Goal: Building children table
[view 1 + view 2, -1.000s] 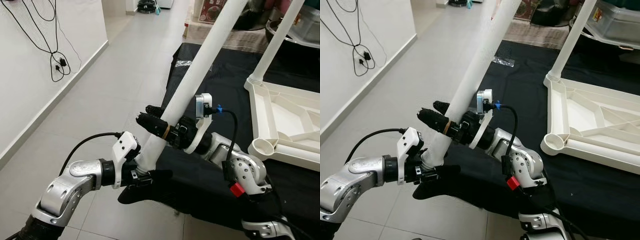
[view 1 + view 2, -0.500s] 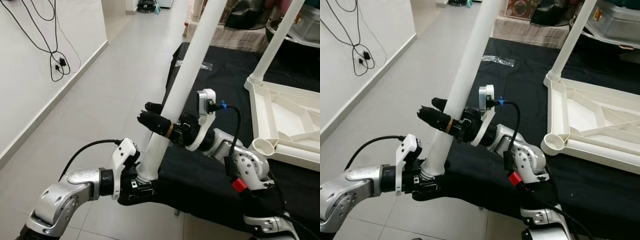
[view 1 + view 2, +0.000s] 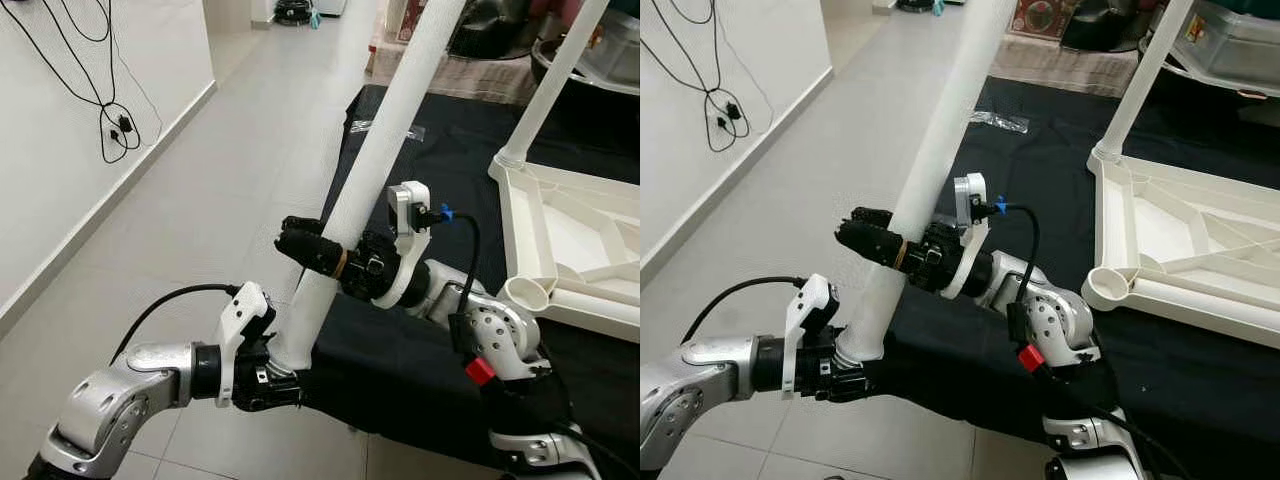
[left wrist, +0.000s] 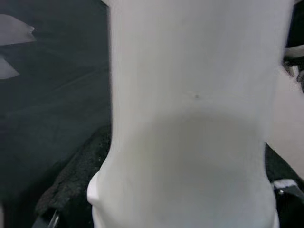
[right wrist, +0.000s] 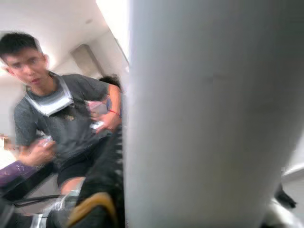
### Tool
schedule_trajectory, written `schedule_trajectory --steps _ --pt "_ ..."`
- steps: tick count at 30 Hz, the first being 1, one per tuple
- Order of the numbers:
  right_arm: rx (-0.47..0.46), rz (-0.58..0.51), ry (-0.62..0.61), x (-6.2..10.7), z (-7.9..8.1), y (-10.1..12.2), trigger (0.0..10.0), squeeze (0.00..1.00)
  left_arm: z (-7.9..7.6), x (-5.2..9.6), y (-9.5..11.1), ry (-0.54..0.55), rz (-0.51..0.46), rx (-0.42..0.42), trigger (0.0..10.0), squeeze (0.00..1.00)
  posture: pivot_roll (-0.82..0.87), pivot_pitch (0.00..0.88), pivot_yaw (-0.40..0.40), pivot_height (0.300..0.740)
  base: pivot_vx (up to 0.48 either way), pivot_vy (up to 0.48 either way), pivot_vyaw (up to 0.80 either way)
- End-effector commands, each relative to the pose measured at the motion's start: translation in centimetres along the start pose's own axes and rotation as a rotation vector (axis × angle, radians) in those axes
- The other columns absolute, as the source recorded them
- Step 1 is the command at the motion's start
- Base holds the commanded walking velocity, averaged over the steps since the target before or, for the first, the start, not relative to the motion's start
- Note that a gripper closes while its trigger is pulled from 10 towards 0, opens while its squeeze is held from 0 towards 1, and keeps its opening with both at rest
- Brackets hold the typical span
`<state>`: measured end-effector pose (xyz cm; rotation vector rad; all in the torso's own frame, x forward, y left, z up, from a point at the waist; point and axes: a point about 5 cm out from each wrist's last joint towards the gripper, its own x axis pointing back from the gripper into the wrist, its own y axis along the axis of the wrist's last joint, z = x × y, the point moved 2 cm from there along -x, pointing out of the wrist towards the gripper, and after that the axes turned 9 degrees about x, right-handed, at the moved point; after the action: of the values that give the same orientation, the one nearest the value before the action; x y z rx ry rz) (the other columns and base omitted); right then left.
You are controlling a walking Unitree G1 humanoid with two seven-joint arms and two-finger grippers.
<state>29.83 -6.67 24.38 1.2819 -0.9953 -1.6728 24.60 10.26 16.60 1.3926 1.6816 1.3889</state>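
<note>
A humanoid robot stands at the edge of a black-covered table standing on a pale tiled floor (image 3: 200, 190), holding a long white table leg (image 3: 385, 140) with both grippers. The leg tilts from about 7 o'clock near the robot up toward 1 o'clock, where its upper end leaves the picture. The left gripper (image 3: 270, 378) is at the leg's lower end, low in the scene at about 7 o'clock, with its black fingers closed around the flared base of the leg. The right gripper (image 3: 305, 245) is higher, near the centre of the scene, its two black fingers clamped across the middle of the leg from the right side. In the left wrist view the white leg (image 4: 190, 118) is very close, with the dark cloth behind it. In the right wrist view the leg (image 5: 209, 114) stands just in front of the camera, and a seated person (image 5: 61, 128) in a grey shirt is seen beyond it. At 3 o'clock an upside-down white table top (image 3: 570, 250) lies on the cloth, with one white leg (image 3: 555, 85) already standing upright in a corner socket. On the white wall (image 3: 60, 160) at 10 o'clock, black cables (image 3: 115, 125) hang down.
</note>
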Motion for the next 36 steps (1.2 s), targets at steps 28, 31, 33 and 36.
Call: schedule_trajectory --steps 28,31,33,36 --pt "0.100 -0.076 -0.203 1.5 -2.7 2.5 0.0 0.00 0.3 0.4 -1.2 0.135 0.015 -0.044 10.0 0.00 0.09 0.093 -0.045 0.740 0.000 0.000 0.00" --pt "0.129 -0.066 -0.229 1.9 -3.0 2.7 0.0 0.00 1.4 0.9 -1.0 0.243 -0.007 -0.091 10.0 0.00 0.09 0.081 -0.046 0.740 0.000 0.000 0.00" --pt "0.165 -0.046 -0.270 2.4 -3.5 2.9 0.0 0.00 2.6 1.5 -0.7 0.363 -0.038 -0.154 10.0 0.00 0.09 0.079 -0.045 0.740 0.000 0.000 0.00" --pt "0.206 -0.025 -0.316 3.0 -4.1 3.1 0.0 0.00 3.7 2.2 -0.6 0.475 -0.066 -0.195 10.0 0.00 0.09 0.078 -0.045 0.740 0.000 0.000 0.00"
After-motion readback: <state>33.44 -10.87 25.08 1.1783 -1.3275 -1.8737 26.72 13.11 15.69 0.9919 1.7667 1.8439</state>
